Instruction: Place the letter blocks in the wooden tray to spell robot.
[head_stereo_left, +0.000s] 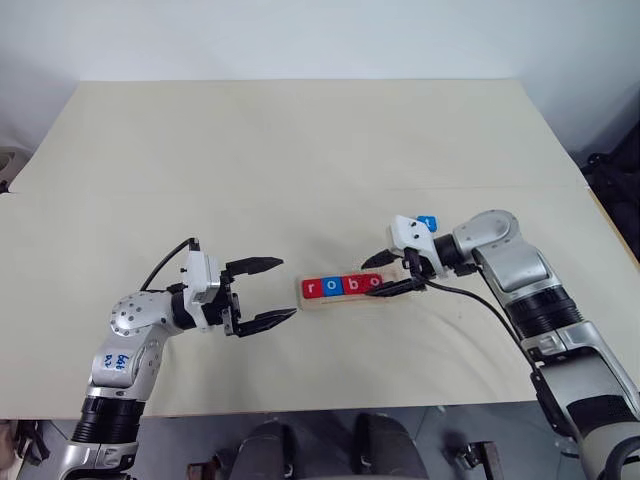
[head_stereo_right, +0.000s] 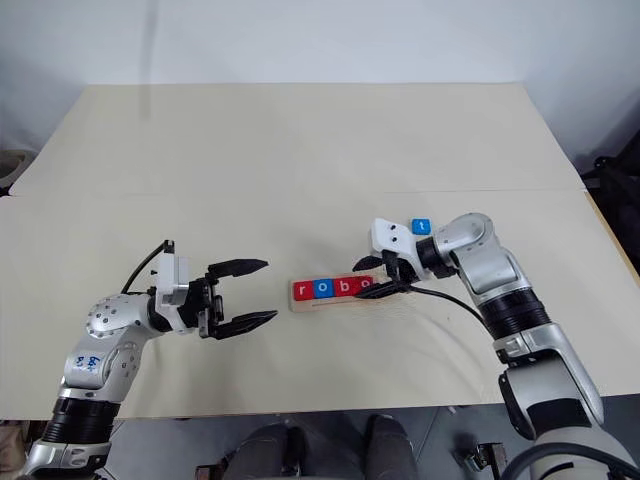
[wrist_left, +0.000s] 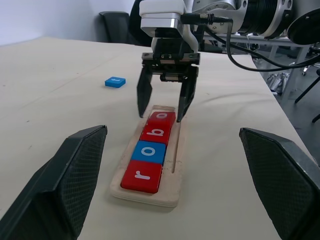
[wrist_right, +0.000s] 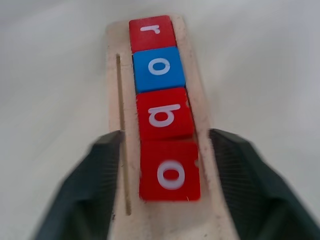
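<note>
Between the spread fingers of the right gripper (head_stereo_left: 385, 273) sits the second red "o" block (wrist_right: 170, 171), lying flat in the wooden tray (head_stereo_left: 385, 296) with a gap showing on either side between it and the fingertips, so the jaws stand apart and pinch nothing. In the right wrist view that block is the nearest one of the row; beyond it come the red "b" block (wrist_right: 164, 113), the blue "o" block (wrist_right: 158, 68) and the red "r" block (wrist_right: 151, 32), edge to edge in one straight line. The "b" and the second "o" sit very slightly askew against each other, with a thin dark seam between them.

The tray lies flat on the cream table (head_stereo_left: 300, 160), its long axis running left to right across the head views. The row starts at the tray's left end with "r" and reads r-o-b-o toward the right, where the right gripper reaches in from the right side, angled downward. A thin lengthwise groove (wrist_right: 121, 125) runs beside the blocks.

Behind the right wrist, apart from the tray, the blue "t" block (head_stereo_right: 421, 227) lies flat on the table.

To the left of the tray and well clear of it, the left gripper (head_stereo_left: 270, 291) hangs level, pointing toward the tray's left end, its two fingers wide apart and empty.
</note>
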